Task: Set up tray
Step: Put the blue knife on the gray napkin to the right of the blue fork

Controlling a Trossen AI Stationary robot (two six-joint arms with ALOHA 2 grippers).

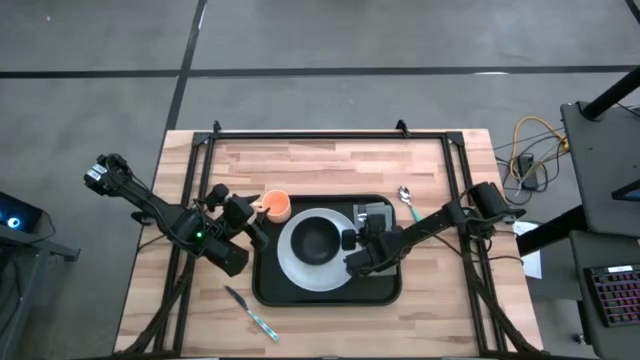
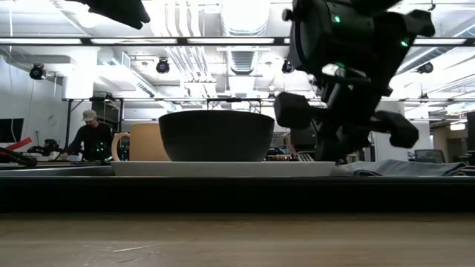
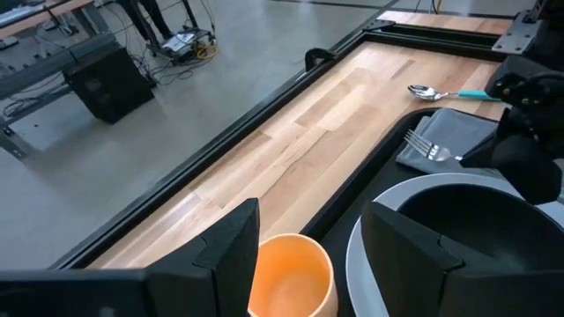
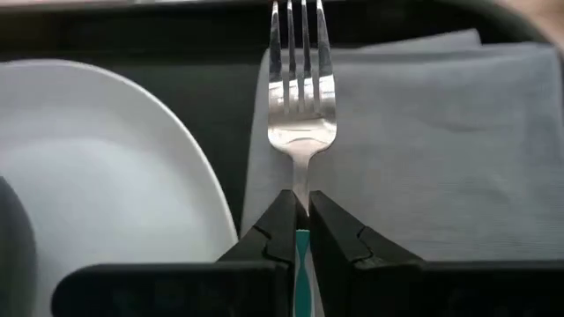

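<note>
My right gripper is clamped on the fork, pinched at the neck just below the tines, with the teal handle showing between my fingers. The fork hangs over the grey napkin, tines pointing along its inner edge, next to the white plate. I cannot tell whether it already rests on the cloth or hovers just above.

The tray sits in the middle of the table. On it I count the plate, the dark bowl on the plate, the cup, and the napkin at the right end. So the core of the setting looks done, and the fork is the piece in hand.

My left gripper has its fingers apart around the orange cup; the cup stands on the tray, at its far left corner, and I cannot say whether the fingers touch it.

Left to do, as I judge it: release the fork, then bring in the knife lying on the wood near the tray's front left corner, and the spoon off beyond the far right corner.
</note>
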